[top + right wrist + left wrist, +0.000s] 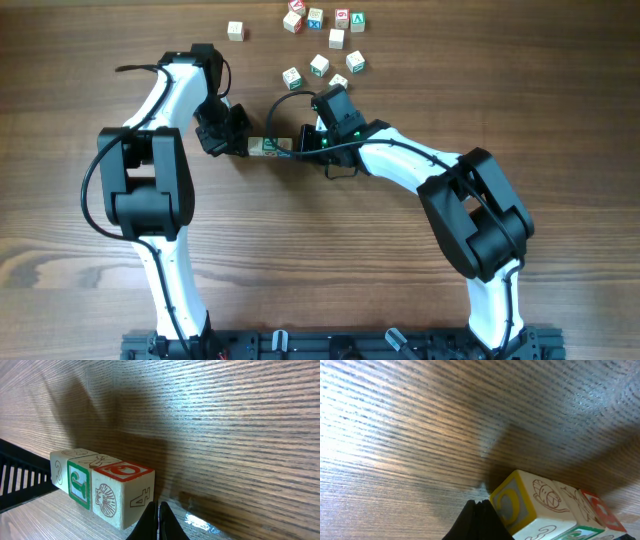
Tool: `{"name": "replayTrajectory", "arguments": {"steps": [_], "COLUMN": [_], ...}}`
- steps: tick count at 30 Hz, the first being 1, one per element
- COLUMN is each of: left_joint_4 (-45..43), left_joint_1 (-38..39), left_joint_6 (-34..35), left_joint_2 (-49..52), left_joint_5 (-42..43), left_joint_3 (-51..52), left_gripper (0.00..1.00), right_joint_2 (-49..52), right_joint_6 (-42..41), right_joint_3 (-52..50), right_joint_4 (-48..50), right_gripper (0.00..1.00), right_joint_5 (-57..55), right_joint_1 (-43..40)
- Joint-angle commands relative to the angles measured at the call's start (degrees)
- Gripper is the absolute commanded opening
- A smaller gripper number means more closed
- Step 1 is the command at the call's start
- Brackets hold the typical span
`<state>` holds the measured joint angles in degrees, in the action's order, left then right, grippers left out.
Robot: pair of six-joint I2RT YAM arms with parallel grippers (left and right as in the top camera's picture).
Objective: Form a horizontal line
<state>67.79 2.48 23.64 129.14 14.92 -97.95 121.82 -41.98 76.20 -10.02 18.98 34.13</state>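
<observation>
Short row of three pale wooden letter cubes (pixel 100 485): "3", "4" read. Clenched empty, left gripper (pixel 480 512) and right gripper (pixel 159 519) set at opposite row ends.

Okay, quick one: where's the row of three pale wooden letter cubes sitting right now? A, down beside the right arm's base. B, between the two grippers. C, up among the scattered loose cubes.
B: the overhead view shows the row of three pale wooden letter cubes lying between the left gripper and the right gripper, apart from the loose cubes.
</observation>
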Motion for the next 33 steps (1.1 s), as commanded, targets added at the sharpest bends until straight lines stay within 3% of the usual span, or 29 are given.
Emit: {"name": "replayTrajectory", "arguments": {"steps": [1, 12, 33], "left_joint_4": [0.26, 0.07, -0.02], "left_joint_1": [0.04, -0.39, -1.05], "left_joint_6": [-0.70, -0.87, -0.85], "left_joint_2": [0.96, 0.96, 0.96], "left_joint_5": [0.72, -3.82, -3.87], "left_joint_3": [0.31, 0.31, 0.31], "left_gripper": [0.04, 0.04, 0.04], "right_joint_2": [1.51, 1.51, 1.51], "right_joint_6": [0.02, 0.90, 1.33], "right_joint_3": [-0.52, -0.52, -0.52], "right_joint_4": [0.33, 0.31, 3.52], "right_gripper": [0.05, 0.04, 0.05], "right_joint_5": [-1.01, -0.94, 0.94], "right_joint_1": [0.02, 0.04, 0.04]}}
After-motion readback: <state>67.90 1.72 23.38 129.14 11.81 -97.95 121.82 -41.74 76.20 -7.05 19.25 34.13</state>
